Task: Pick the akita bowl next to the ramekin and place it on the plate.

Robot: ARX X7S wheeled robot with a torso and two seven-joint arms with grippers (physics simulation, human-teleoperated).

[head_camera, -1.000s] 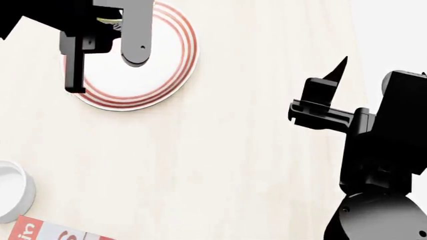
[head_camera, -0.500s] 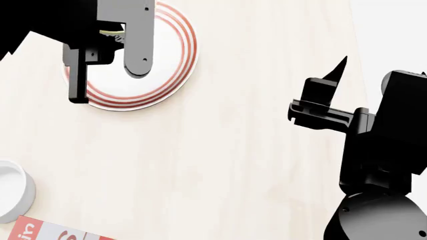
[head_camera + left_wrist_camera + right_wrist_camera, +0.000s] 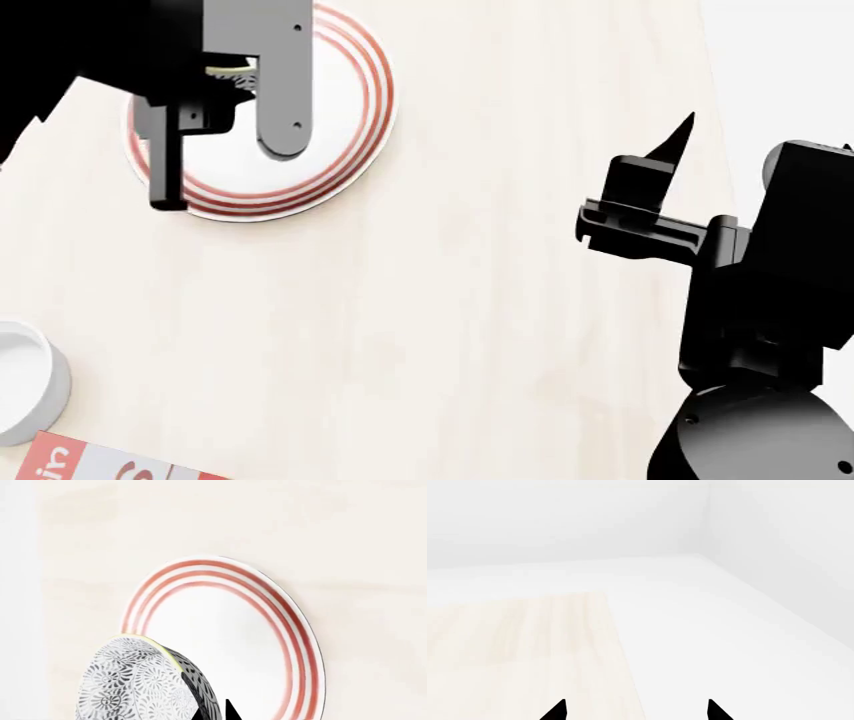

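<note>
My left gripper [image 3: 214, 110] is clamped on the rim of the akita bowl [image 3: 143, 682], holding the grey-and-white patterned bowl tilted above the near part of the plate [image 3: 293, 630], whose red rings show around it in the left wrist view; I cannot tell whether the bowl touches the plate. My right gripper [image 3: 636, 711] hangs well apart at the right edge of the table [image 3: 467, 300] with its fingertips spread and nothing between them. The ramekin [image 3: 24, 385] sits at the table's near left, just above a red-and-white box [image 3: 94, 462].
</note>
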